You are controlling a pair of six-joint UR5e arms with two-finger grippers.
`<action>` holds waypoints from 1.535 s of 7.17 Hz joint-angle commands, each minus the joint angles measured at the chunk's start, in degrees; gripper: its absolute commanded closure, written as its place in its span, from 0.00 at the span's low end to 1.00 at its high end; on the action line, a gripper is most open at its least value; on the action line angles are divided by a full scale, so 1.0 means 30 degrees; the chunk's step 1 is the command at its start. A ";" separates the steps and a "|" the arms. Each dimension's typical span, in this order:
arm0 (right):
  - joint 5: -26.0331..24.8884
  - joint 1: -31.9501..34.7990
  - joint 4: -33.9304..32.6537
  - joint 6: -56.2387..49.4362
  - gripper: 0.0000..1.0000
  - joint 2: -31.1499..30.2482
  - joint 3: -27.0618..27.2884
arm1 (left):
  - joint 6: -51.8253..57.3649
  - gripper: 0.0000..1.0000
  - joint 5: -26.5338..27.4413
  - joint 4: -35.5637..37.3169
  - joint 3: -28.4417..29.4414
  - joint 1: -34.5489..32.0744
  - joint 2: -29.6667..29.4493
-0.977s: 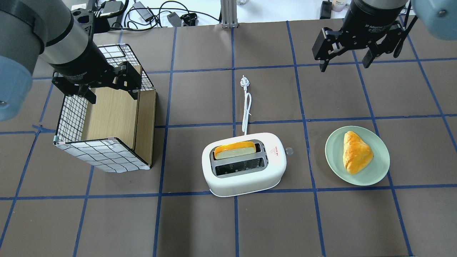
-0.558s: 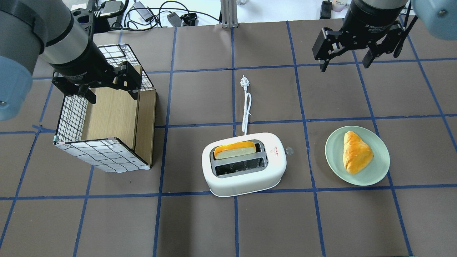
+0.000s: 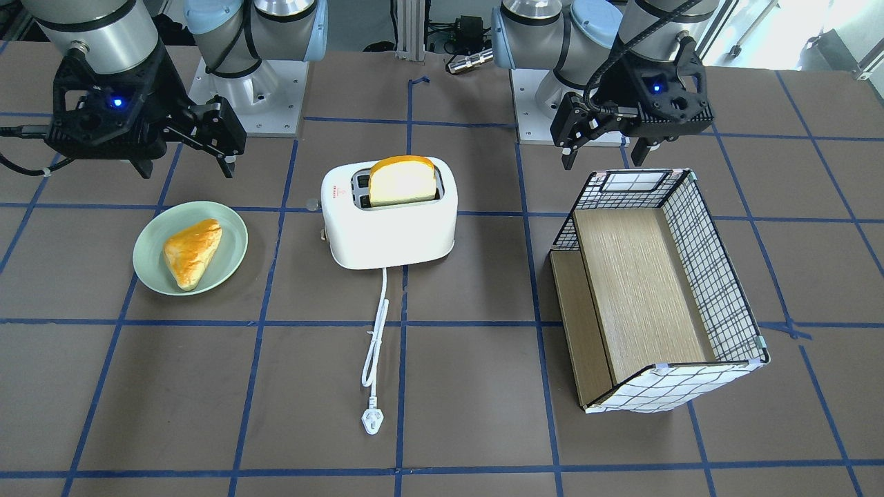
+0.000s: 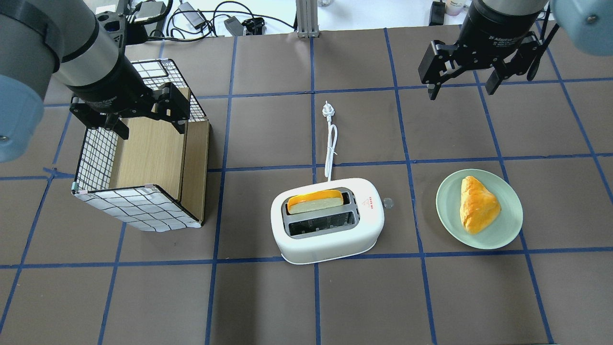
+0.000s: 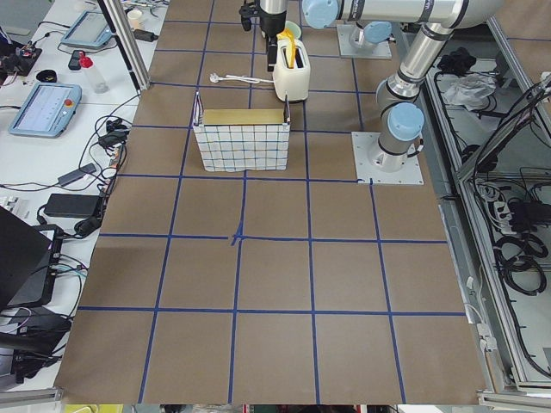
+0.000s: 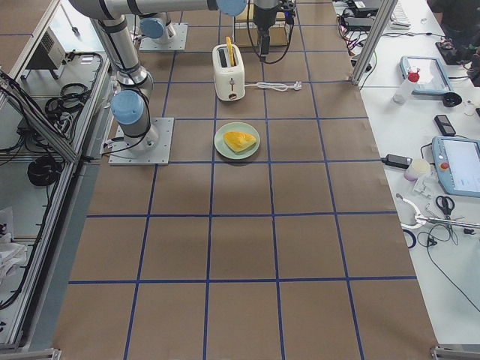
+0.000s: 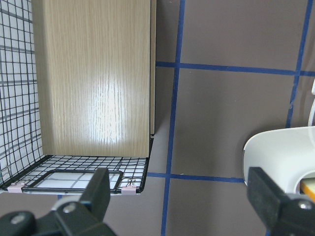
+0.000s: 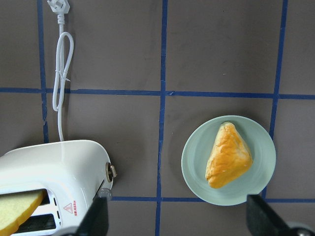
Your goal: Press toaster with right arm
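The white two-slot toaster (image 4: 330, 247) stands mid-table with a bread slice (image 4: 315, 201) upright in its far slot. Its small lever knob (image 4: 388, 202) sticks out of the end that faces the plate. The toaster also shows in the front view (image 3: 390, 235) and the right wrist view (image 8: 54, 167). My right gripper (image 4: 460, 91) is open and empty, held high over the far right of the table, well away from the toaster. My left gripper (image 4: 151, 130) is open and empty above the wire basket (image 4: 143, 211).
A pale green plate (image 4: 448, 211) with a golden pastry (image 4: 476, 203) sits to the right of the toaster. The toaster's white cord (image 4: 330, 143) runs away from it to a loose plug (image 4: 327, 110). The basket lies on its side at the left.
The right gripper has drifted only very slightly. The toaster, the bread, the plate and the left arm have not moved.
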 commanded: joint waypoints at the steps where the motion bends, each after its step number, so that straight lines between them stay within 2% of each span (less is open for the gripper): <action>1: 0.0022 0.0000 0.0487 0.0003 0.00 -0.0075 0.0068 | 0.0000 0.00 0.0000 0.0000 0.0000 0.0000 0.0003; 5: 0.0519 -0.0057 0.0777 0.0384 0.00 -0.0162 0.0593 | 0.0000 0.00 0.0000 0.0000 0.0000 0.0000 -0.0026; 6: 0.1854 -0.0087 0.1244 0.0790 0.00 -0.0163 0.0857 | 0.0000 0.00 0.0000 0.0000 0.0000 0.0000 -0.0026; 7: 0.2332 -0.0059 0.1306 0.1287 0.00 -0.0192 0.1265 | 0.0000 0.00 0.0000 0.0000 0.0000 0.0000 0.0003; 8: 0.2974 -0.0087 0.1510 0.1234 0.07 -0.0192 0.1879 | 0.0000 0.00 0.0000 -0.0029 0.0000 0.0000 -0.0026; 10: 0.3621 -0.0117 0.2295 0.0739 0.69 -0.0163 0.2933 | 0.0000 0.00 0.0000 0.0000 0.0000 0.0000 0.0003; 11: 0.3625 -0.0117 0.3231 0.0677 0.95 -0.0163 0.3461 | 0.0000 0.00 0.0000 0.0000 0.0000 0.0000 -0.0026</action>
